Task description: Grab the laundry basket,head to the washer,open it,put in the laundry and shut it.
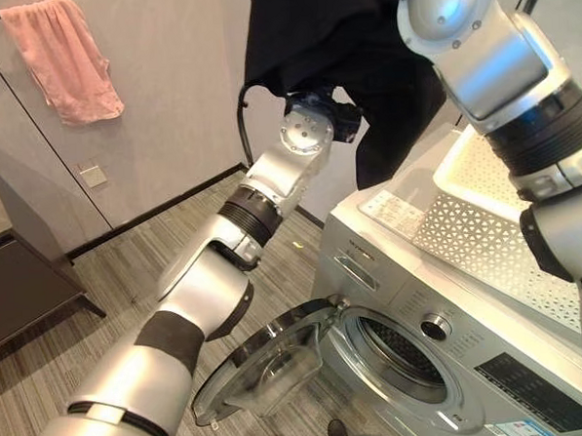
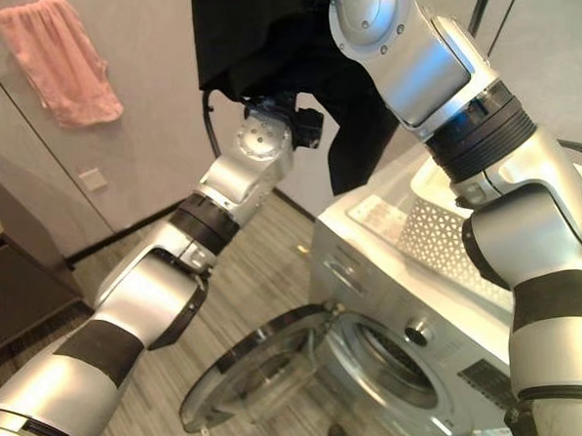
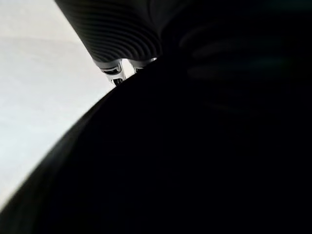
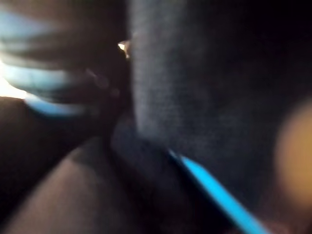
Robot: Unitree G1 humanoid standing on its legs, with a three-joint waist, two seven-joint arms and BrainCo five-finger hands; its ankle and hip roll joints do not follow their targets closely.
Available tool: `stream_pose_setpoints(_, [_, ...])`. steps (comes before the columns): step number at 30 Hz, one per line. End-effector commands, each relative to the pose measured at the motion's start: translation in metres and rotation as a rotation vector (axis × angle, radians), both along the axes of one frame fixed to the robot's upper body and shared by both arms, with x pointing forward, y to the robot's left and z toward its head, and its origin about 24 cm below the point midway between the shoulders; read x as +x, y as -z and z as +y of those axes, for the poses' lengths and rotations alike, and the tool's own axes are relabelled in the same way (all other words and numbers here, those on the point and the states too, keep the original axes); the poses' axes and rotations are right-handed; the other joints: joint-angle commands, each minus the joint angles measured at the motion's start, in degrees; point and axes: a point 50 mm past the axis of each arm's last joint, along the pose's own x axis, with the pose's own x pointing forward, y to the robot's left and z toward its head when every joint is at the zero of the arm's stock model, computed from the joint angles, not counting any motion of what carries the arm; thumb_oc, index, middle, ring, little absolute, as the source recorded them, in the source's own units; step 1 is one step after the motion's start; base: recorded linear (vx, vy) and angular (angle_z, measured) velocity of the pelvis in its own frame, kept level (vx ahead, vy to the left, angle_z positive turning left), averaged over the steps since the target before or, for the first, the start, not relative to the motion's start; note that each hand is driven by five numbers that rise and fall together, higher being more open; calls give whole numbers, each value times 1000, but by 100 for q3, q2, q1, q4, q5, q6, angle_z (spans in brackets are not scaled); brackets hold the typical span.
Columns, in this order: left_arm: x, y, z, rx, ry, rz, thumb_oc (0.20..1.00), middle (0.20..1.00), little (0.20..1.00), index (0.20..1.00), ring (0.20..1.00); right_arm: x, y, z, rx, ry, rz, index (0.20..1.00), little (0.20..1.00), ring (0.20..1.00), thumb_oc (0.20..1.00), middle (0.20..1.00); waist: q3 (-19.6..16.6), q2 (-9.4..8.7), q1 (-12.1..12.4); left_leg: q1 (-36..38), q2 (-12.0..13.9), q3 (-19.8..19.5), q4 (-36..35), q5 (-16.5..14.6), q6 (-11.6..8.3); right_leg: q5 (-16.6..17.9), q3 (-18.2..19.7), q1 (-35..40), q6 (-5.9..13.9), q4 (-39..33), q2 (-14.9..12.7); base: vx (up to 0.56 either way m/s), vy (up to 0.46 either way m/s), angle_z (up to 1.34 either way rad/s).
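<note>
1. Laundry loading is under way: the washer (image 1: 443, 317) stands with its door (image 1: 270, 370) swung open and the white laundry basket (image 1: 496, 217) resting on top.
2. The right arm lifts a black garment (image 2: 262, 44) high above the machine; it is not yet in the drum (image 1: 401, 354).
3. Cloth hides the left hand (image 3: 119, 73) and the right, but the left is open and the right holds the garment.
4. Loading and shutting remain.
5. Nearby: a pink towel (image 1: 63, 59) hanging on the wall.

Before me: matt black cloth garment (image 1: 360, 39); glossy silver-white washer (image 1: 442, 298) with clear glass door (image 1: 270, 370); perforated white plastic laundry basket (image 1: 486, 217); soft pink towel (image 1: 63, 59); striped wood-look floor (image 1: 128, 275).
</note>
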Motion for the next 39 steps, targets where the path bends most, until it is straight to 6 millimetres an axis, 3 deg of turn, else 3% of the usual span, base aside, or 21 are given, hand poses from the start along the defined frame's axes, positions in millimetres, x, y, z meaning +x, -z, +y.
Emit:
stream_pose_setpoints(1, [-15, -56, -13, 44, -22, -202, 1000, 1000, 1000, 1000, 1000, -17, -29, -6, -21, -2, -98, 200, 200, 200, 200, 200, -513, 200, 344, 662, 266, -85, 39, -840, -32, -290, 17, -19, 206, 90, -84, 0, 0, 0])
stream_pose_setpoints(7, [-15, -48, -3, 103, -9, -232, 1000, 1000, 1000, 1000, 1000, -23, -3, -12, -58, -105, -66, 200, 200, 200, 200, 200, -500, 235, 298, 672, 273, -57, 39, -843, -34, -293, 27, -38, 210, 83, -70, 0, 0, 0])
stream_pose_setpoints(13, [-16, -40, 3, 37, 34, -199, 1000, 1000, 1000, 1000, 1000, -24, 32, -11, -53, -233, 38, 200, 200, 200, 200, 200, -442, 303, 270, 655, 277, -48, 39, -825, -33, -300, 8, -55, 201, 82, -80, -3, -2, -1])
stream_pose_setpoints(14, [-14, -40, 10, 24, 25, -198, 1000, 1000, 1000, 1000, 1000, -24, 47, -9, -64, -277, 88, 200, 200, 200, 200, 200, -406, 340, 263, 652, 275, -39, 39, -812, -25, -294, 8, -74, 204, 85, -82, -10, -8, -5])
stream_pose_setpoints(17, [-15, -40, 13, 18, 24, -200, 1000, 1000, 1000, 1000, 1000, -25, 52, -9, -71, -290, 99, 200, 200, 200, 200, 200, -410, 344, 264, 653, 276, -33, 39, -810, -25, -291, 9, -76, 204, 85, -82, -6, -4, -5])
stream_pose_setpoints(20, [-15, -38, 24, -21, 12, -208, 1000, 1000, 1000, 1000, 1000, -24, 74, -13, -75, -333, 169, 200, 200, 200, 200, 200, -386, 379, 251, 652, 273, -9, 39, -805, -22, -271, 18, -87, 203, 67, -87, -6, -3, -9])
stream_pose_setpoints(27, [-17, -33, 31, -58, -11, -224, 1000, 1000, 1000, 1000, 1000, -26, 83, -17, -52, -363, 189, 200, 200, 200, 200, 200, -374, 357, 227, 624, 289, 7, 39, -789, -36, -261, -4, -103, 199, 49, -87, -4, -3, -3])
stream_pose_setpoints(28, [-17, -32, 32, -61, -17, -225, 683, 683, 683, 683, 683, -26, 84, -17, -48, -364, 191, 200, 200, 200, 200, 200, -376, 354, 224, 621, 290, 9, 39, -790, -39, -257, -7, -102, 200, 44, -87, 0, 0, 0])
stream_pose_setpoints(29, [-17, -32, 34, -63, -28, -233, 282, 282, 282, 282, 282, -26, 84, -17, -42, -367, 191, 200, 200, 200, 200, 200, -379, 349, 220, 618, 290, 13, 39, -792, -41, -253, -9, -101, 201, 37, -87, 0, 0, 0])
stream_pose_setpoints(30, [-17, -32, 36, -74, -39, -241, 200, 200, 200, 200, 200, -26, 84, -18, -42, -365, 188, 200, 200, 200, 200, 200, -378, 341, 213, 616, 291, 18, 39, -793, -44, -248, -10, -100, 201, 32, -88, 0, 0, 0])
stream_pose_setpoints(34, [-18, -29, 43, -117, -78, -250, 200, 200, 200, 200, 200, -23, 91, -16, -22, -390, 219, 200, 200, 200, 200, 200, -381, 325, 187, 624, 288, 67, 39, -802, -45, -237, 15, -121, 203, 29, -87, 0, 0, 0])
stream_pose_setpoints(35, [-18, -29, 45, -124, -88, -252, 200, 200, 200, 200, 200, -22, 92, -15, -12, -400, 232, 235, 235, 235, 235, 235, -381, 319, 183, 628, 288, 73, 39, -803, -45, -237, 17, -122, 203, 33, -86, 0, 0, 0])
stream_pose_setpoints(36, [-18, -29, 47, -121, -98, -259, 200, 200, 200, 200, 200, -21, 95, -15, -13, -411, 248, 545, 545, 545, 545, 545, -385, 312, 174, 631, 291, 79, 39, -804, -46, -237, 27, -123, 204, 37, -86, 0, 0, 0])
stream_pose_setpoints(37, [-18, -29, 49, -115, -107, -270, 200, 200, 200, 200, 200, -22, 96, -14, -12, -431, 263, 1000, 1000, 1000, 1000, 1000, -387, 304, 163, 635, 294, 90, 39, -807, -49, -241, 31, -124, 205, 39, -86, 0, 0, 0])
stream_pose_setpoints(39, [-17, -27, 50, -100, -121, -266, 200, 200, 200, 200, 200, -19, 100, -16, 9, -462, 308, 1000, 1000, 1000, 1000, 1000, -392, 298, 151, 637, 293, 106, 39, -804, -52, -236, 36, -125, 206, 38, -86, 0, 0, 0])
